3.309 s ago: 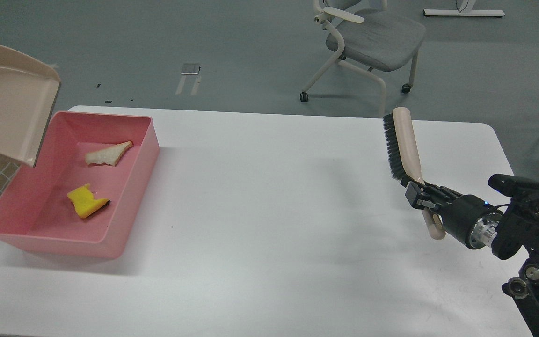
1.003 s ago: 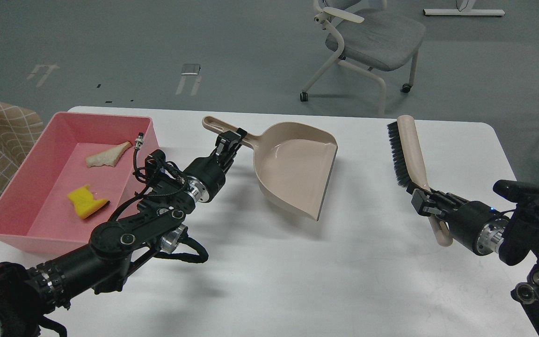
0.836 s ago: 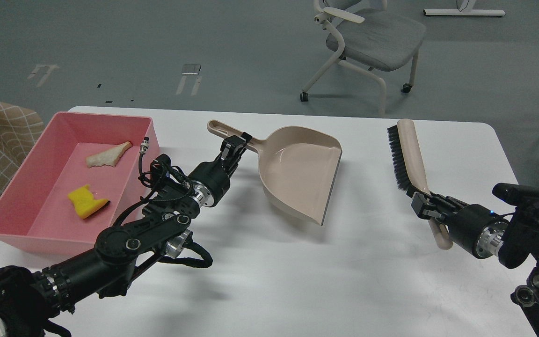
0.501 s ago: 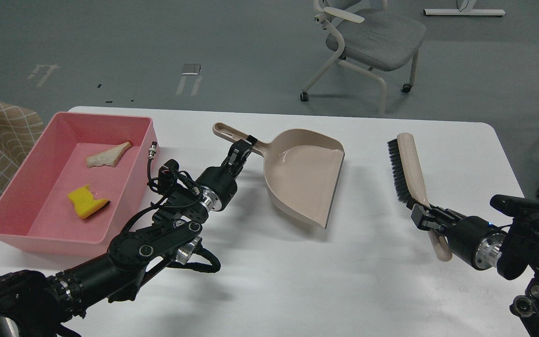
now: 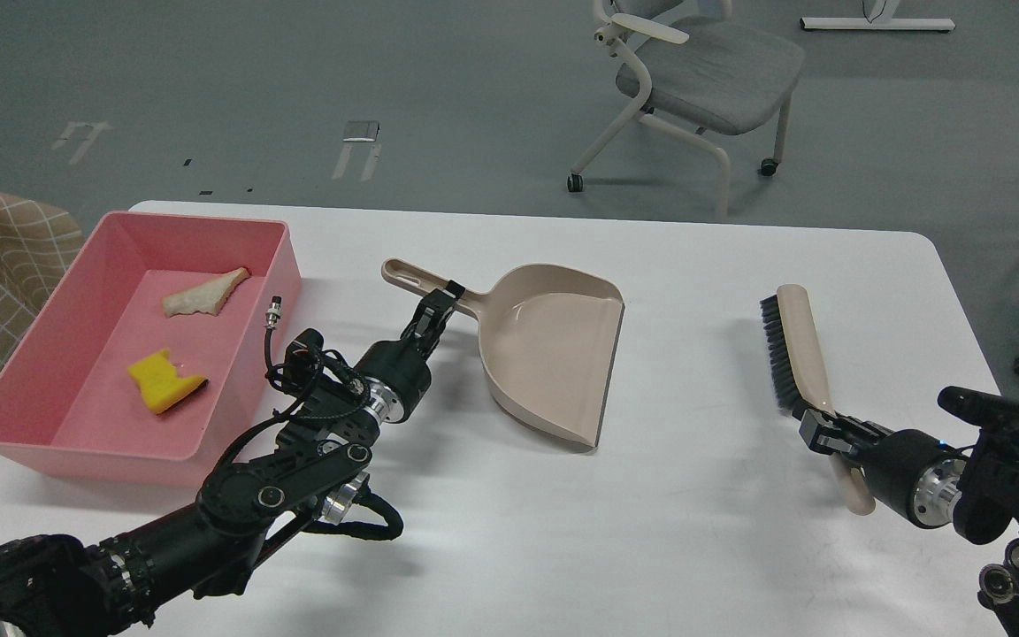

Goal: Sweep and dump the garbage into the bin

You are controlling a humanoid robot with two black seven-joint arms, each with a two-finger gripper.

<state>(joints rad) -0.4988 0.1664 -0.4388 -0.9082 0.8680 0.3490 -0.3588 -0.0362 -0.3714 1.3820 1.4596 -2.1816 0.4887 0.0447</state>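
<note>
Already the bread slice (image 5: 206,292) and sponge block (image 5: 162,381) lie in the bin (image 5: 284,265). My left tool (image 5: 435,311) grips the empty dustpan (image 5: 554,354), my right tool (image 5: 819,434) the brush (image 5: 794,347); only setting both down remains, I judge.

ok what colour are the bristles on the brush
Black or very dark grey bristles on a beige brush, seen in the head view.

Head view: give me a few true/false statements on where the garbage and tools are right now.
1. The bread and the sponge lie inside the bin. True.
2. The dustpan holds the sponge. False: the dustpan is empty.
3. The left gripper is shut on the dustpan's handle. True.
4. The right gripper is open and empty. False: it is shut on the brush.
5. The brush lies to the left of the dustpan. False: it lies to its right.
</note>
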